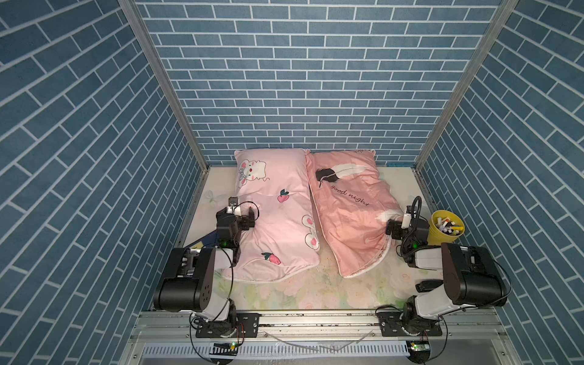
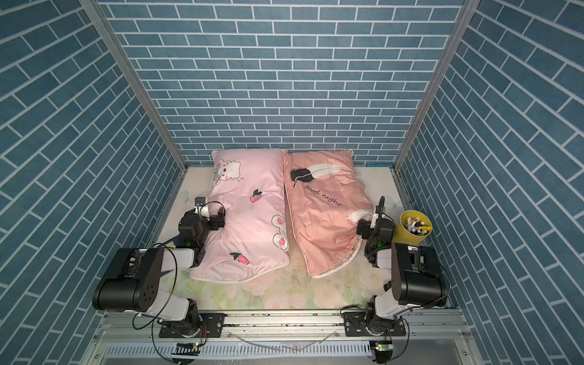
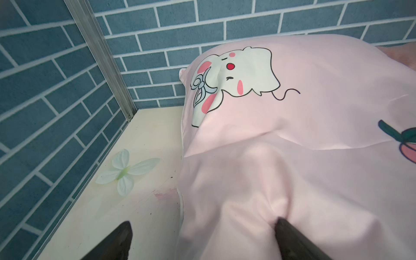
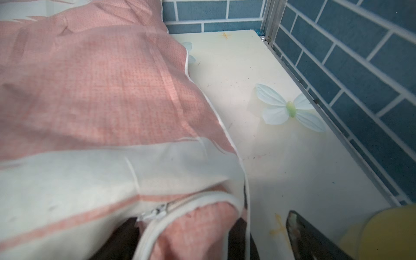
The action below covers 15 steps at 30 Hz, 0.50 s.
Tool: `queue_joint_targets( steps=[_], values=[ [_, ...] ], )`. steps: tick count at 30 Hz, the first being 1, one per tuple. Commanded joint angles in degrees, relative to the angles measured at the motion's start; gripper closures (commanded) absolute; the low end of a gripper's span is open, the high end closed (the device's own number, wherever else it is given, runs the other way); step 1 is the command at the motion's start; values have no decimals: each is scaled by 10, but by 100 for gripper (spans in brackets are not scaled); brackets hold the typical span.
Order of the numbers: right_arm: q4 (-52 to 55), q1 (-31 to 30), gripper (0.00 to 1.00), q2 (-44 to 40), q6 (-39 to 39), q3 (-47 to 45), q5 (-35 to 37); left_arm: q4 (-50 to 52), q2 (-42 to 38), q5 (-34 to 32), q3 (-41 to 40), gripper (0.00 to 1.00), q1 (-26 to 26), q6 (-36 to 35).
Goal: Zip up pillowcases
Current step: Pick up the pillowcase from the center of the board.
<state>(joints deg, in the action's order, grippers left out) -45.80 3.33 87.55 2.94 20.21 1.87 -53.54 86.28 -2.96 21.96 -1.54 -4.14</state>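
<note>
So the bunny pillowcase [image 1: 278, 221] and the feather pillowcase [image 1: 347, 215] lie side by side on the counter [image 1: 316, 290], near ends looking unzipped to me, so this seems like the lining-up-for-a-grab step. The left hand [image 1: 243, 212] is spread wide across the bunny one's outer edge. The right hand [image 1: 392, 225] is spread too, holding nothing, with the feather one's zipper pull [image 4: 155, 211] right by it, so next probably comes a careful pinch on that tiny pull.

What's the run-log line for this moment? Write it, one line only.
left gripper: open, straddling side edge of light pink pillowcase | right gripper: open, at zipper slider of salmon pillowcase | held: nothing
</note>
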Motion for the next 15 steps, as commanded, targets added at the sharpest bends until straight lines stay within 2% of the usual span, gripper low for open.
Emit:
queue_joint_targets(
  steps=[1,15],
  values=[
    [-29,-7,1,4,-6,26,-17,36,15,3,1,0,-3,-8],
    [-23,-6,1,6,-5,29,-21,37,15,5,2,0,-3,-7]
  ],
)
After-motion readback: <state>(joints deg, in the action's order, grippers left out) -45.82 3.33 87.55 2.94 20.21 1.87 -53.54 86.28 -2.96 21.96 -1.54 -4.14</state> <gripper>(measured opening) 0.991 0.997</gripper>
